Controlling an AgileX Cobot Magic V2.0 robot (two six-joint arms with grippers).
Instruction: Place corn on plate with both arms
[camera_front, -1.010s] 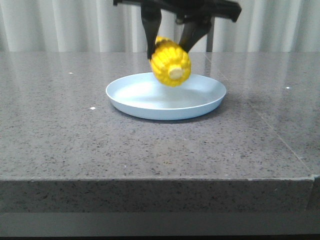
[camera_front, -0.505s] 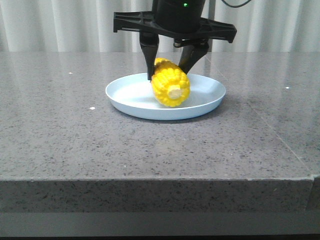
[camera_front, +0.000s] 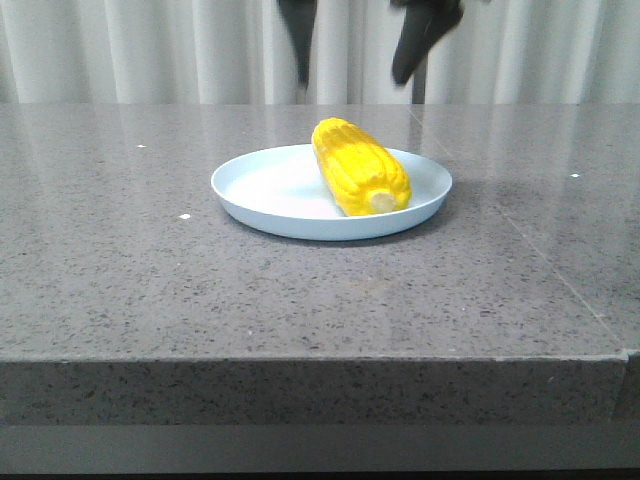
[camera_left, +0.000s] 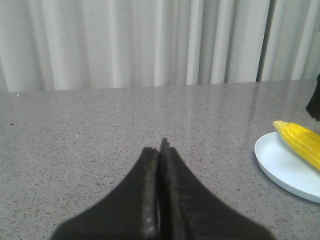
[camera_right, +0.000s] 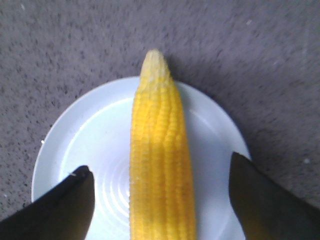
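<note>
Left pincer (camera_left: 161, 150): fingers pressed together on nothing, resting apart over bare stone table (camera_front: 120, 260), the plate off to its side.
Plate (camera_front: 260, 185): pale blue, directly beneath the right pincer.
Corn (camera_front: 358, 168): a second ago gripped above the plate; now lying free on it, stub end toward the camera.
Right pincer (camera_front: 360, 45): fingers spread wide, empty, lifted clear above the cob.
Meaning: delivery looks complete; only withdrawal remains.

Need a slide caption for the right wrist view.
Right end effector open above the corn lying on the plate.
</note>
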